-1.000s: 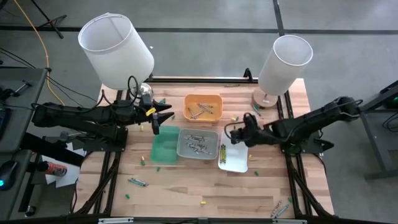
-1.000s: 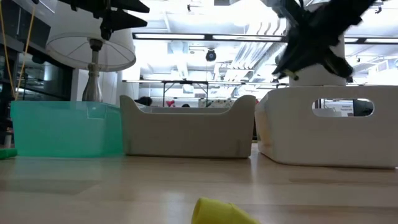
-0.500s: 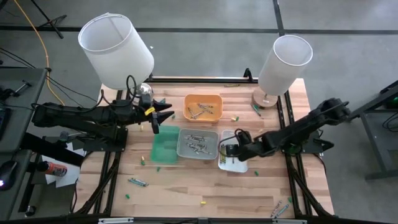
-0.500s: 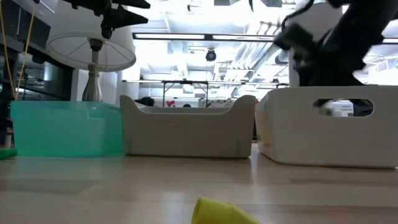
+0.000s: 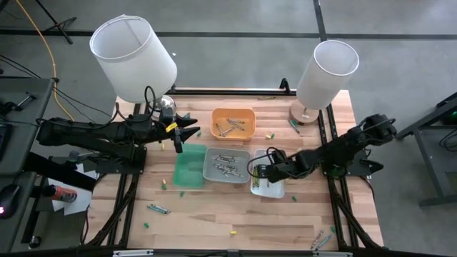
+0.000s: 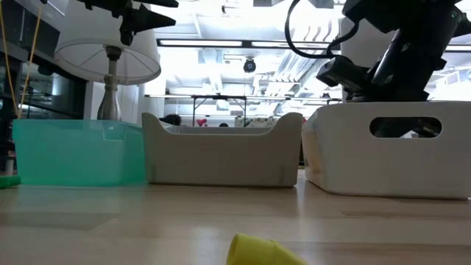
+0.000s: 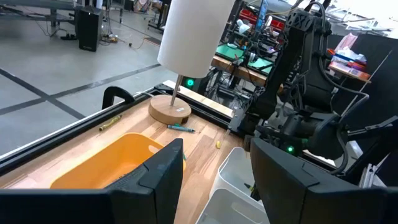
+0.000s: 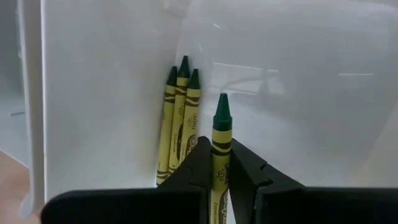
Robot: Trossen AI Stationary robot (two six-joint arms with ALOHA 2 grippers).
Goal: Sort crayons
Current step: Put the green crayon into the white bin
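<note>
three crayons [image 8: 179,118] lie along white tray [image 8: 106,81] wall; right gripper [image 8: 221,163] inside tray, jaws pinching green-tipped crayon [image 8: 220,140]. left gripper [image 7: 214,165] hovers left of orange tray [image 7: 106,165], jaws spread.

overhead downward, level table-height, two wrist close-ups, sharing white tray [image 5: 273,187]

Three crayons [image 8: 179,121] lie inside the tray [image 8: 99,93]

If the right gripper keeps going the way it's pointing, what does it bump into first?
Probably the white tray. The right gripper is shut on a green crayon and points down into that tray, so the crayon's tip would likely touch the tray's floor first, beside three crayons lying there. Depth is hard to judge.
</note>
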